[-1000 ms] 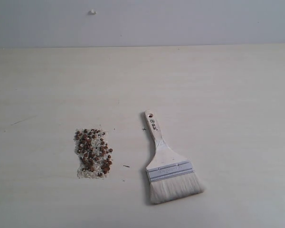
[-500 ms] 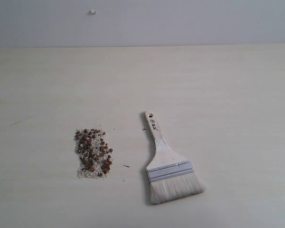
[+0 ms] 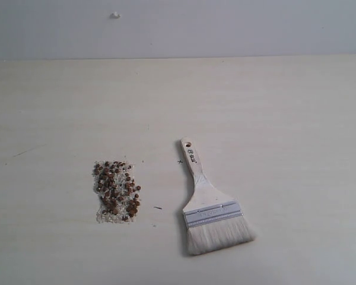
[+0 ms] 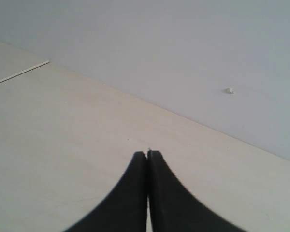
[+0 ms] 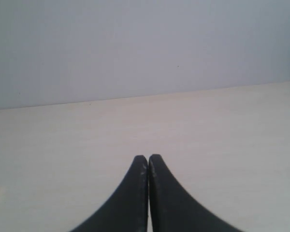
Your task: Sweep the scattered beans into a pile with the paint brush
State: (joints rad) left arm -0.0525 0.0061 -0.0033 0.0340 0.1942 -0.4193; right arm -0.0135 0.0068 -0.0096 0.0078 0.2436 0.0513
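- The beans (image 3: 116,191) are recorded as a loose patch on the table (image 3: 273,119), mixed with white grains (image 3: 110,217). They lie at about 9 o'clock from the paint brush (image 3: 210,205), with bare table between.
- The paint brush is laid flat and untouched. Its handle (image 3: 191,159) is pointed toward 11 o'clock and its bristles (image 3: 219,236) toward 5 o'clock.
- The left gripper (image 4: 148,153) is clenched tip to tip on nothing, and only bare table is seen beneath it. The right gripper (image 5: 148,157) is clenched and empty likewise. Neither is seen in the exterior view.
- The step in hand is judged to be the brush pick-up, not yet begun. The right arm is judged the better placed for it.
- For a sound grasp, the jaws are to be opened before descent and turned square to the 11-to-5 line. The handle is best taken on its narrow stretch, above the flare.
- For the sweep, the bristles are best set down just outside the patch edge and drawn inward. Light pressure is advised, since round beans are judged likely to roll.
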